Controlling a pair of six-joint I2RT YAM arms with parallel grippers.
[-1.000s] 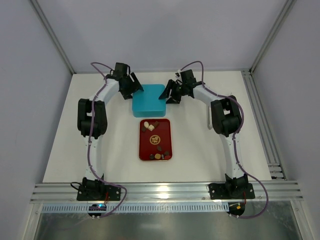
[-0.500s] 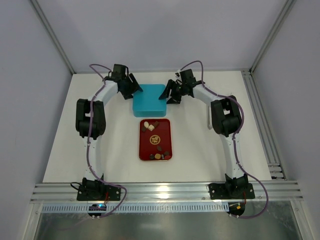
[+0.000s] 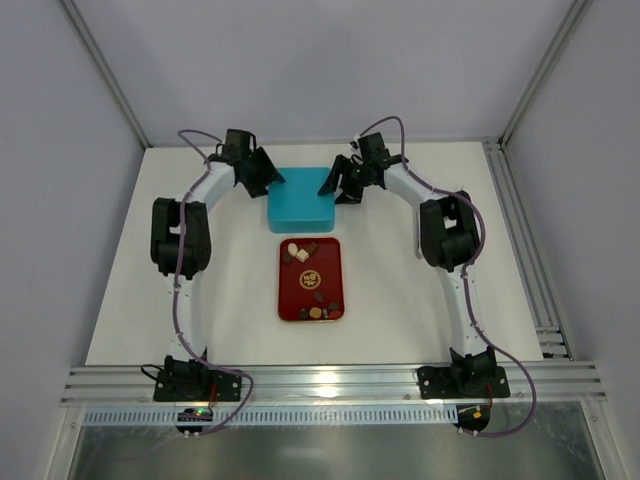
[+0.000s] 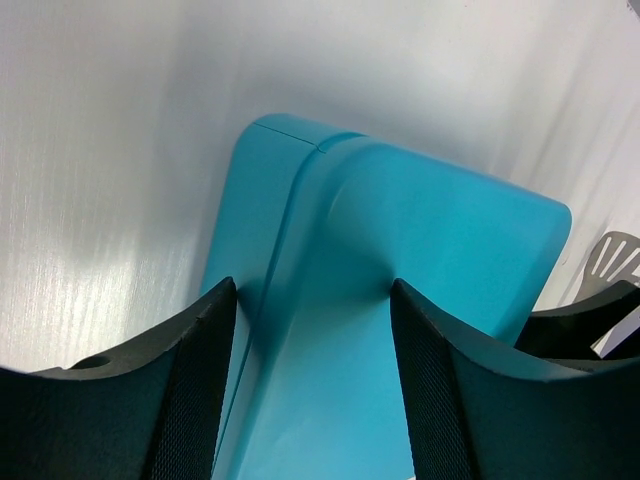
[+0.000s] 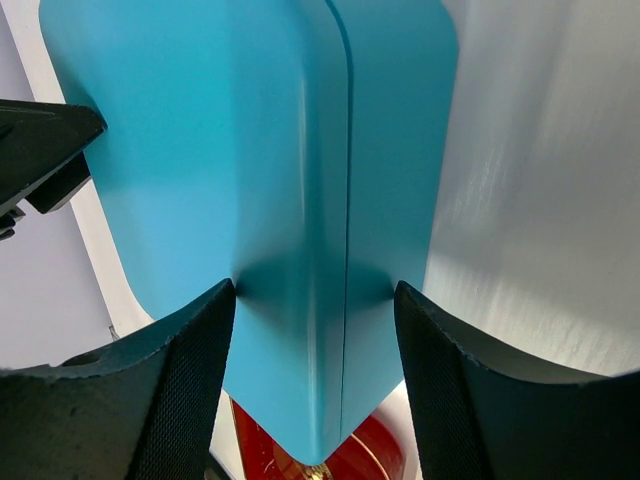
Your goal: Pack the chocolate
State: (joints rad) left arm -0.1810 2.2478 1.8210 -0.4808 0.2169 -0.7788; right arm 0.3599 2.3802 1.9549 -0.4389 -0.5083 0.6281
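Top external: teal box (image 3: 300, 197), clamped by left gripper (image 3: 268, 178) and right gripper (image 3: 340, 185), has been shifted slightly up-frame from the red tray (image 3: 295, 290); chocolates (image 3: 303, 254) remain unpacked.

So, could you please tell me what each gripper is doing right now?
Left gripper: closed on the teal box.
Right gripper: closed on the teal box.

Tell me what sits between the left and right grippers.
The teal box, seen in the top view; the left gripper and right gripper each clamp an opposite side of it.
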